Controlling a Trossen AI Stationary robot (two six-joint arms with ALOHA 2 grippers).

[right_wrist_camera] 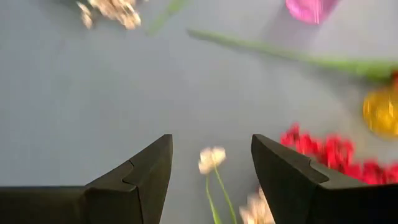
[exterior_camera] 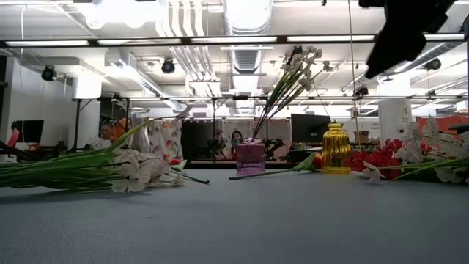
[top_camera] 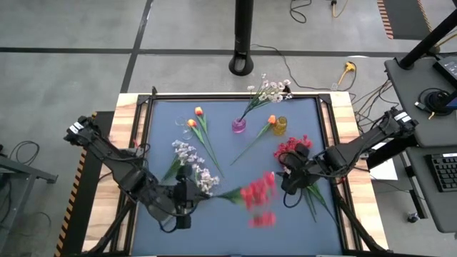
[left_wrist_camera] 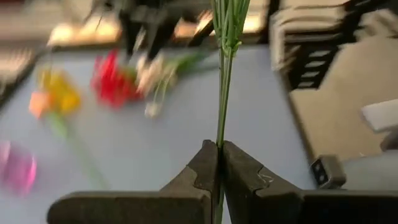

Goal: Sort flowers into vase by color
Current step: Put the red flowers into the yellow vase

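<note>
Left gripper [left_wrist_camera: 219, 163]: my jaws are pressed tight together on a thin green stem [left_wrist_camera: 222, 93], high over the near-left part of the table [top_camera: 164, 114].
Held spray: the red spray [top_camera: 258, 191] runs out from my left gripper toward the table's middle, its blossoms blurred in the high view.
Right gripper [right_wrist_camera: 211, 163]: my jaws stand wide apart with nothing between them, above the right side of the table, beside the red blossom cluster [top_camera: 291, 146].
Pink vase [top_camera: 238, 126]: at the far middle, holding a white spray [top_camera: 270, 89] upright and leaning.
Amber vase [top_camera: 280, 126]: just right of the pink one; an orange bud [top_camera: 271, 120] lies with its head against it.
Loose flowers: two orange tulips [top_camera: 195, 117] lie far left; white sprays [top_camera: 187, 155] lie near my left arm.
</note>
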